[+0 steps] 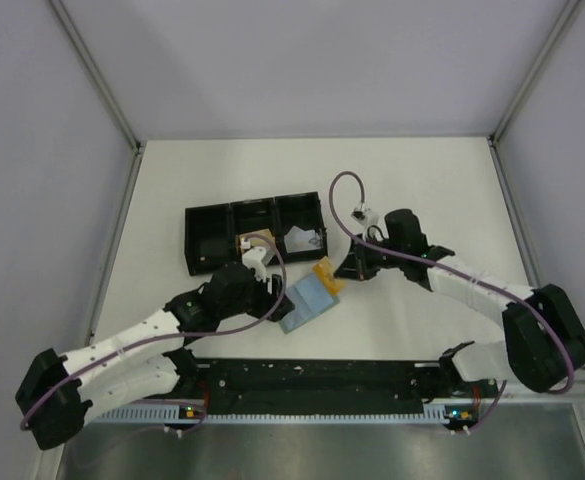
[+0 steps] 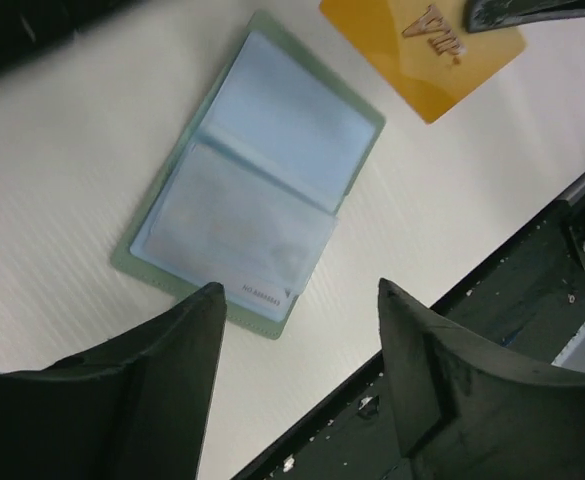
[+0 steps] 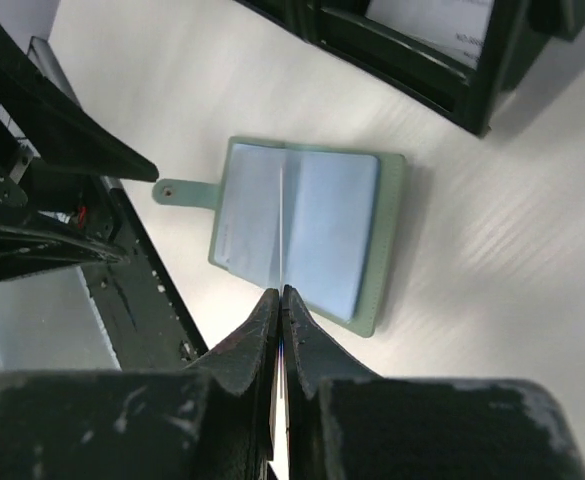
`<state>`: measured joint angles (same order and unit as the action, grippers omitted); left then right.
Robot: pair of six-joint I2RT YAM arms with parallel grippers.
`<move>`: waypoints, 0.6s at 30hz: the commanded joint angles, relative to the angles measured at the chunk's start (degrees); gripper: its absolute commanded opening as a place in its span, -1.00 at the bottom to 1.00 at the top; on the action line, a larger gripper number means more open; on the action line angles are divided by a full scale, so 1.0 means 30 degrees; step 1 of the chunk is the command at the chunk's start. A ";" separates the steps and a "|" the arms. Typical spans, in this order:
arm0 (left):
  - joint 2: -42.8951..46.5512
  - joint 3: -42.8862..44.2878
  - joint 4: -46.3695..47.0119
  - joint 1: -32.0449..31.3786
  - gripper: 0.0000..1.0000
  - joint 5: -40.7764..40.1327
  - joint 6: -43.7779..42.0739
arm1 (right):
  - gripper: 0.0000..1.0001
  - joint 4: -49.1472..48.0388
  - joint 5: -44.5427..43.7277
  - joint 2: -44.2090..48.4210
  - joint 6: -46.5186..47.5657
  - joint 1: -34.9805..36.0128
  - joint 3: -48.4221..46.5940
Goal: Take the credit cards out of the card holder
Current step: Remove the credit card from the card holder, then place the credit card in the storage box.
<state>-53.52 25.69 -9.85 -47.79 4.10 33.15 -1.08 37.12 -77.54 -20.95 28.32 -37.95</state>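
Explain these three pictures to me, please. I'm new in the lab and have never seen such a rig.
A left arm and a right arm are bolted at the near edge of a table. Each ends in a two-finger gripper. One picture looks down from a fixed camera above. The other two come from cameras on the wrists, so each shows its own fingers. On the table lie an open holder and a black tray with a few items in it. The right gripper is shut on an orange card, seen edge-on in its own view. The left gripper is open and empty, near the holder.
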 commanded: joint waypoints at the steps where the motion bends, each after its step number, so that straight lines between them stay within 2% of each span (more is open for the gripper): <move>1: 0.2802 0.1453 0.0440 -0.0007 0.45 0.0417 -0.2955 | -1.00 0.2350 0.1389 0.2403 0.2264 -0.0064 -0.1380; 4: 0.4065 0.2331 0.0732 0.0022 0.68 0.1940 -0.4744 | -1.00 0.3083 0.2505 0.3576 0.3201 0.0374 -0.1820; 8: 0.4917 0.3562 0.0442 -0.0007 0.86 0.3144 -0.6885 | -1.00 0.3583 0.3969 0.4778 0.4344 0.1311 -0.2406; 14: 0.4598 0.4823 0.0234 0.0022 0.85 0.4695 -0.8733 | -1.00 0.4315 0.5348 0.5777 0.5898 0.2660 -0.3285; 18: 0.3603 0.5321 0.0586 0.0022 0.77 0.7123 -0.9115 | -1.00 0.4491 0.5789 0.5982 0.6425 0.3129 -0.3578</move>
<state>-40.23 38.83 -10.31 -47.77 17.23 9.69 11.77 50.96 -61.25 -5.74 36.10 -45.50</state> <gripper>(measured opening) 0.905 0.006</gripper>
